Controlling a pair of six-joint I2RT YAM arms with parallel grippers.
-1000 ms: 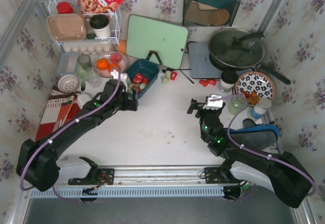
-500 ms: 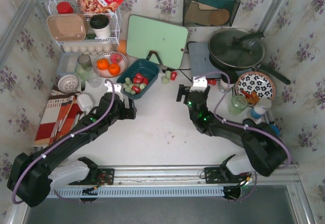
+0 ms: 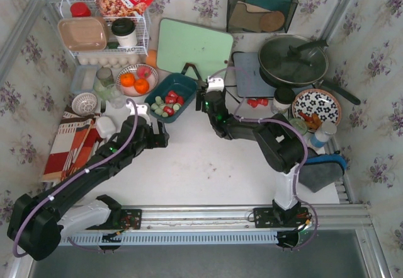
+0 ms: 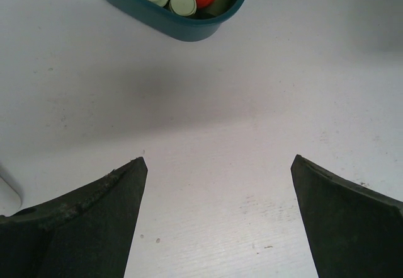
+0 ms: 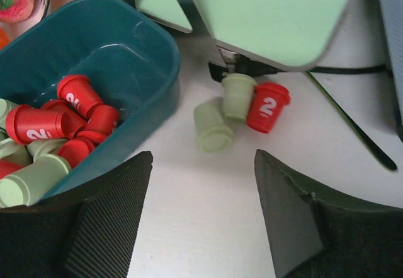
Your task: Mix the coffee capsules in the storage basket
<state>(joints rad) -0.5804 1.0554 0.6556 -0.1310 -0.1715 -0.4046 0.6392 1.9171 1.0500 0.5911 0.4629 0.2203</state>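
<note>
The teal storage basket (image 3: 182,84) holds several red and pale green coffee capsules (image 3: 167,102). It fills the left of the right wrist view (image 5: 135,48) and shows at the top edge of the left wrist view (image 4: 189,31). Two green capsules (image 5: 213,127) and a red one (image 5: 267,106) lie loose on the table beside it, under the cutting board. More red capsules (image 3: 257,102) lie near the pan. My right gripper (image 3: 204,103) (image 5: 203,155) is open just short of the loose capsules, with nothing between its fingers. My left gripper (image 3: 143,119) (image 4: 217,164) is open over bare table, in front of the basket.
A green cutting board (image 3: 192,51) leans on a stand behind the basket, a black cable (image 5: 352,130) beside it. A plate of oranges (image 3: 135,81) and a glass sit left of the basket. A lidded pan (image 3: 293,60), a patterned plate (image 3: 316,106) and a wire rack (image 3: 104,32) stand further off.
My right arm has swung from the right side of the table leftward to the basket's right end, and its jaws have narrowed somewhat. My left gripper has drawn back a little from the basket.
</note>
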